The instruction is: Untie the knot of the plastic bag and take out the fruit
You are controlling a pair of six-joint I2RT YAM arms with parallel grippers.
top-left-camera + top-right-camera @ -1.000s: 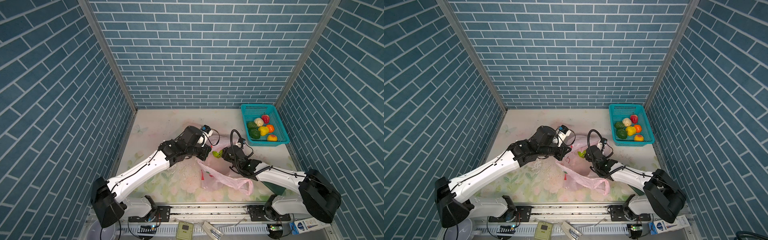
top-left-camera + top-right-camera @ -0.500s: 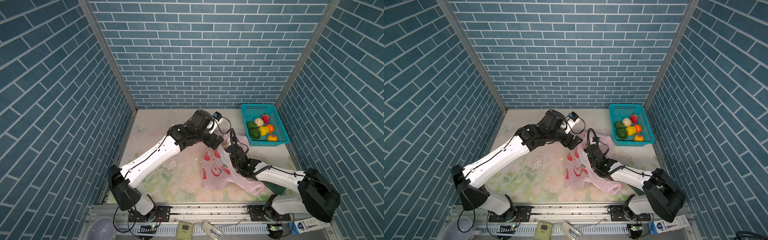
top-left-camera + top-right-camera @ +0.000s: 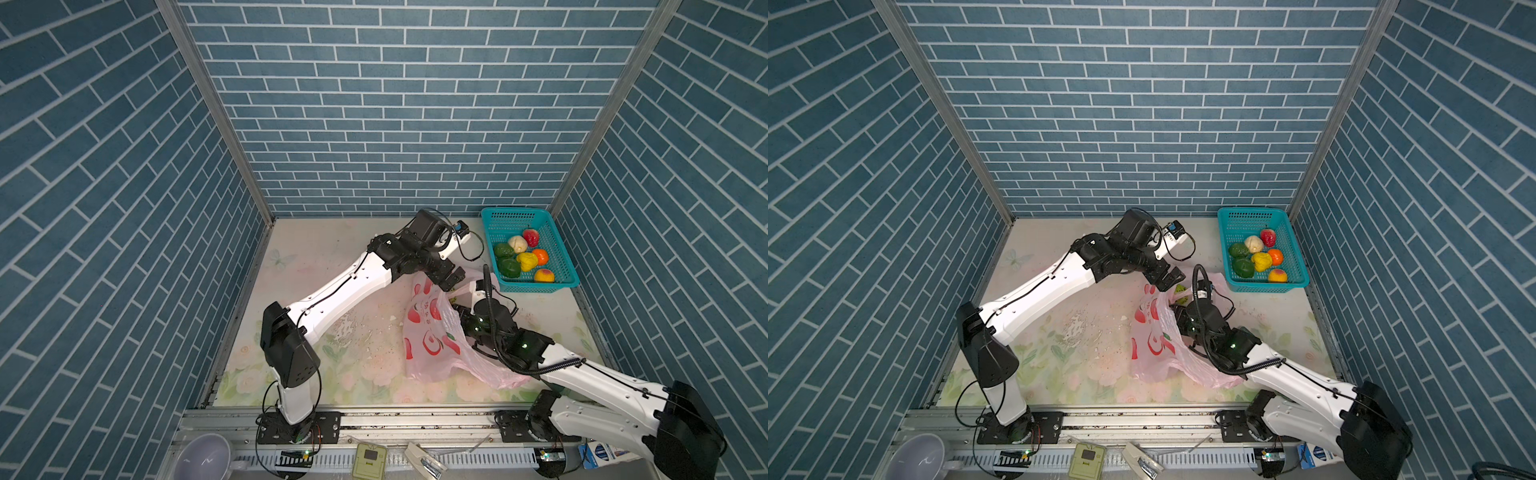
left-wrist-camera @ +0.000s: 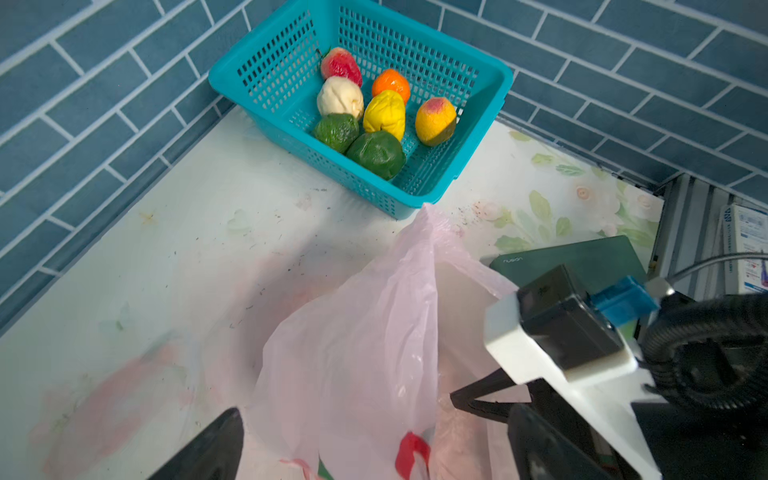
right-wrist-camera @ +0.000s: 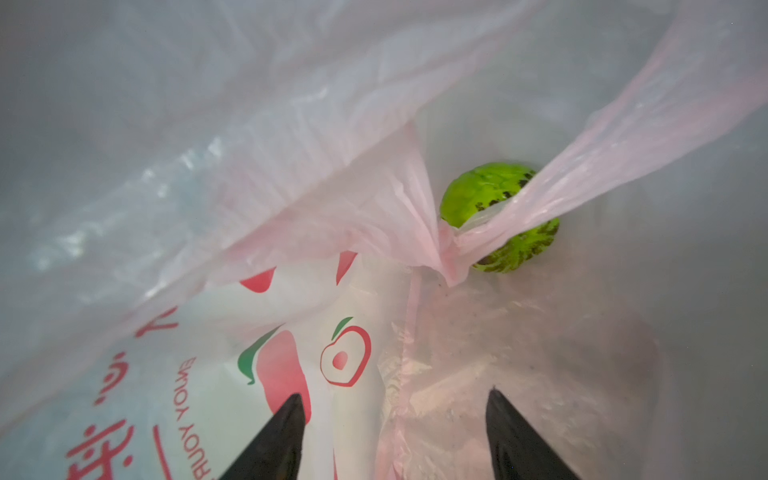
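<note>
Your L gripper [image 3: 451,279] is wide open by the top of the pink plastic bag [image 3: 428,338], holding nothing. R gripper [image 5: 395,392] is open inside it, empty. Bag lies on the surface [image 3: 332,257]. One green fruit [image 5: 486,195] is in it; 7 other fruit [image 3: 527,261] sit in the teal basket [image 3: 513,218].

Two dark fingers [image 5: 282,432] stood apart inside the pink apple-printed bag [image 5: 291,187], and beyond them a striped light green fruit [image 5: 482,195] lay partly covered by a fold of plastic.
</note>
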